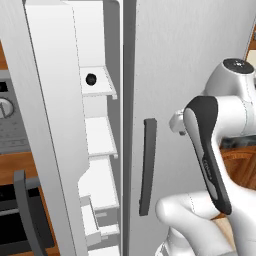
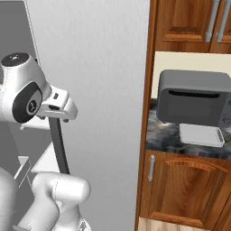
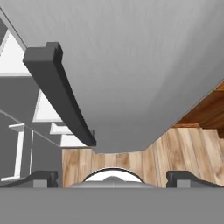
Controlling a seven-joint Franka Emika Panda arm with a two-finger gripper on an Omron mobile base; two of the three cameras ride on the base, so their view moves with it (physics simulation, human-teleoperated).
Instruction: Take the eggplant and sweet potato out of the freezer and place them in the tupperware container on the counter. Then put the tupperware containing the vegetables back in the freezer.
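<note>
Freezer [image 1: 95, 150] door open; gripper [image 3: 113, 177] spread wide, nothing held.
A glossy black rounded eggplant [image 1: 91, 78] is seen upper left on a white shelf, well apart from the gripper.

A: What sort of place is this?

B: A home kitchen. A tall pale-grey fridge [image 1: 190, 60] fills the middle, its freezer [image 1: 97, 150] door swung open on white shelves.

A: Anything else?

B: At three o'clock of the fridge, a dark marbled counter [image 2: 162, 135] over reddish wood cabinets [image 2: 185, 189], with a grey toaster oven [image 2: 194, 97] on it. At nine o'clock, an oven's dials [image 1: 6, 107]. Plank wood floor [image 3: 183, 153] below.
</note>
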